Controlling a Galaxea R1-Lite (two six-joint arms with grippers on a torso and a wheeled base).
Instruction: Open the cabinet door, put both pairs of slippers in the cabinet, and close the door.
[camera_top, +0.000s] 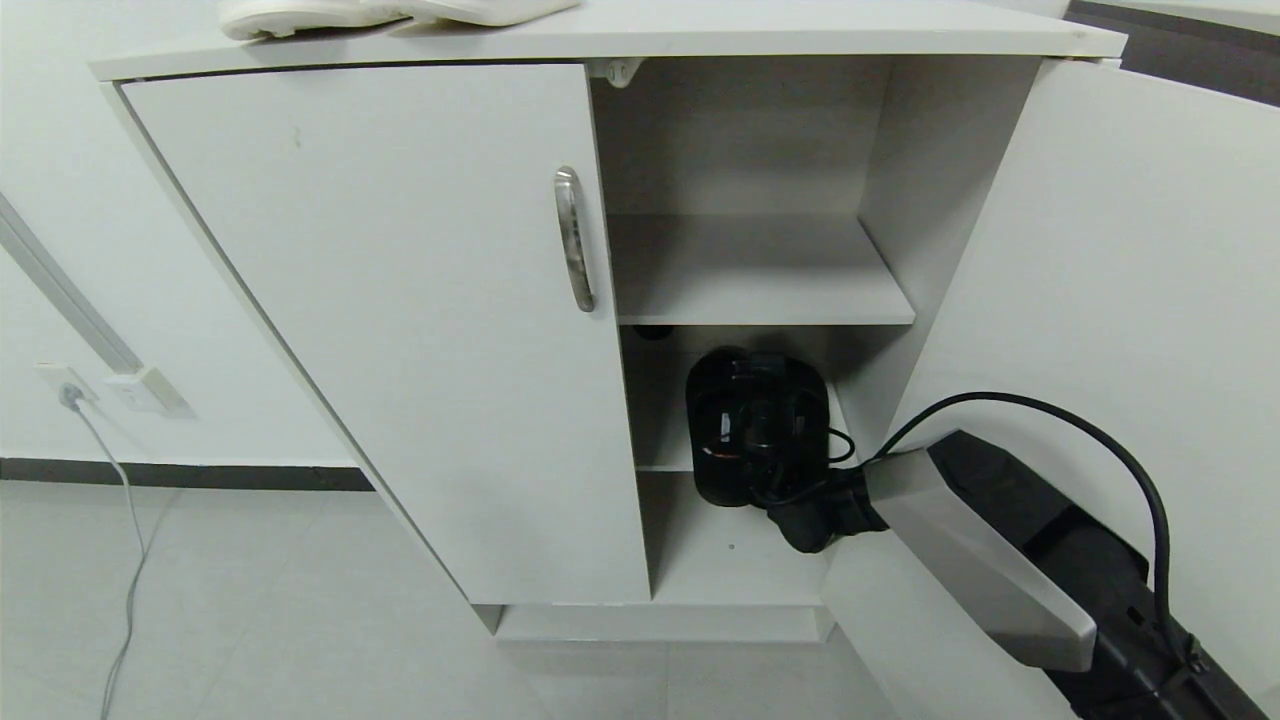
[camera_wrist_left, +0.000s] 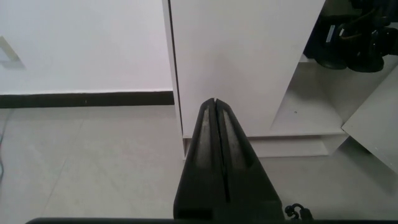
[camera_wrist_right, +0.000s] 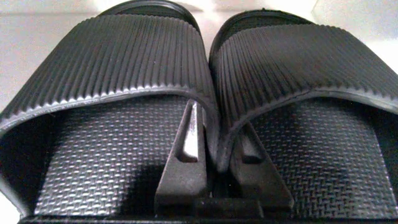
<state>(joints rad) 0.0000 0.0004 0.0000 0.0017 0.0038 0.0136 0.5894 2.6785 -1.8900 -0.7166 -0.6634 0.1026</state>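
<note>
Holding the black slippers (camera_top: 757, 420) inside the cabinet (camera_top: 940, 200), below the upper shelf (camera_top: 760, 270), the right gripper (camera_wrist_right: 214, 146) is clamped on their adjoining straps. One slipper could slide from that shared pinch and land askew, blocking the door (camera_top: 1130, 300). The left gripper (camera_wrist_left: 214, 109), fingers together, hangs outside.

Readable text, labels, brands, numbers, signs: none. You can make out no print on the cabinet door (camera_top: 380, 330), on the ribbed straps of the black slippers (camera_wrist_right: 143, 68), or on the wall socket (camera_top: 65, 383).
</note>
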